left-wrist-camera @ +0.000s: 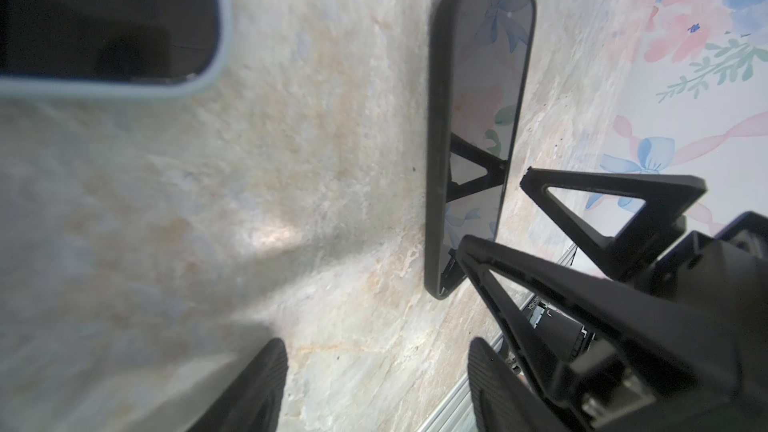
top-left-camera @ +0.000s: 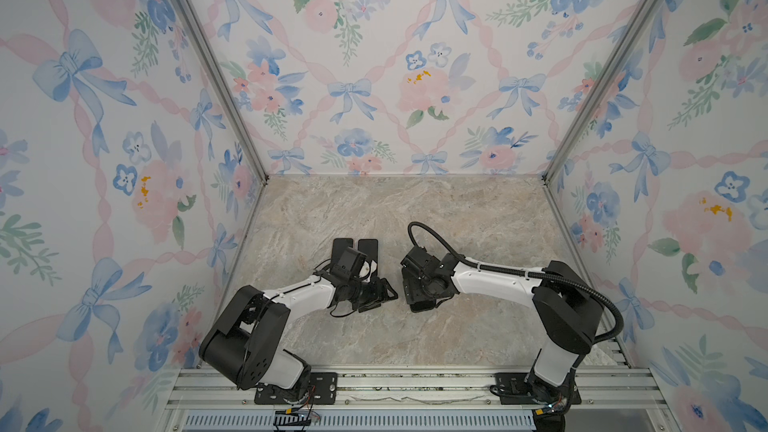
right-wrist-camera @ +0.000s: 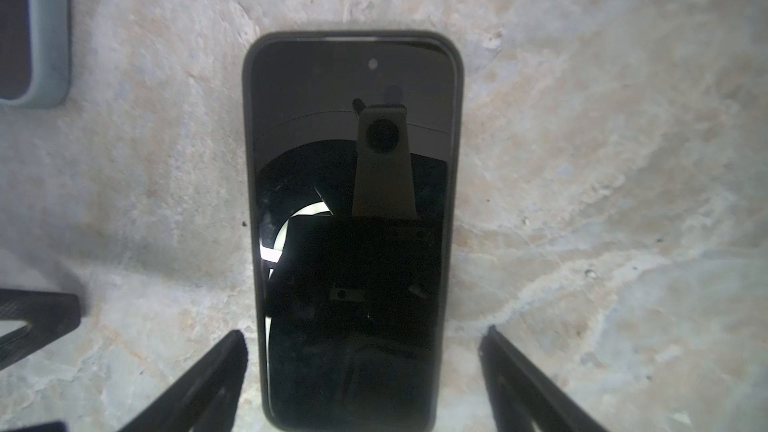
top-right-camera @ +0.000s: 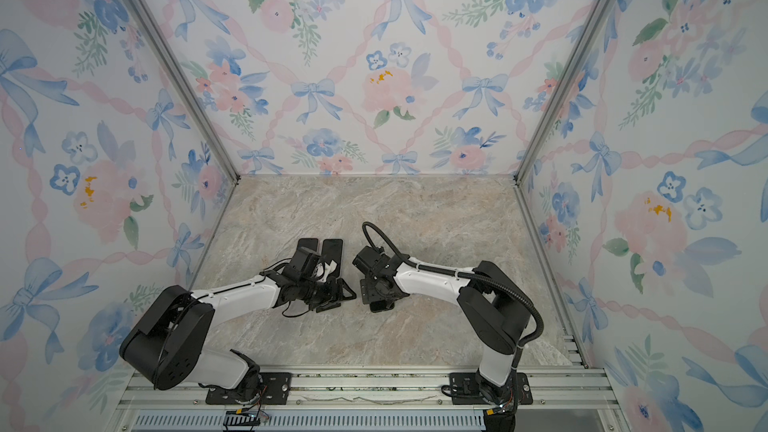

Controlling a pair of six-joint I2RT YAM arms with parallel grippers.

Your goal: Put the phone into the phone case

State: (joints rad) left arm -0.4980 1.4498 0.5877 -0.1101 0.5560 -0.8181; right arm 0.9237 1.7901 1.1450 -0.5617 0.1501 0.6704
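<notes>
In both top views: looking down from high above the near rail [top-left-camera: 415, 380], forward over the whole bench [top-left-camera: 478, 209] to the back wall [top-left-camera: 374, 56]; nearly the same scene. Left wrist: close and low, slanting along the bench at the dark phone [left-wrist-camera: 478, 118]. Right wrist: close, facing straight down onto that same phone.

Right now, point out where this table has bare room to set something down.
Bare: the table strip along the back wall; the corner beyond the right arm, by the right wall; the near patch between the left arm, the right arm and the front rail. Crowded: the middle, where the left claw, right claw, black-cased phone and pale-cased phone cluster.
</notes>
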